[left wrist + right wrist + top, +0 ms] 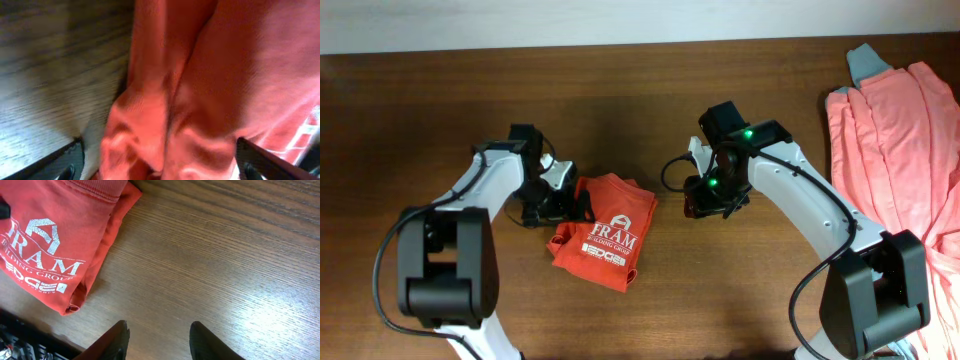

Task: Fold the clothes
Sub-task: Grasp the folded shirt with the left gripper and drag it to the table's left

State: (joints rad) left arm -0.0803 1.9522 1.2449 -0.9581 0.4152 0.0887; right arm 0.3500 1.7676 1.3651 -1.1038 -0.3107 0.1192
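Observation:
A red shirt [605, 235] with white "FRAM" print lies folded in a small bundle at the table's middle. My left gripper [578, 207] is at the bundle's upper left edge. In the left wrist view its fingers [160, 167] are spread wide with folds of the red shirt [200, 85] between them, and they are not closed on it. My right gripper [706, 206] is open and empty, a little to the right of the bundle. In the right wrist view its fingers [157, 332] hover over bare wood, with the red shirt [55, 245] at the upper left.
A pile of pink clothes [905, 140] lies at the right edge of the wooden table [420, 120], with a grey piece [866, 62] at its top. A cable loops beside the right wrist [672, 170].

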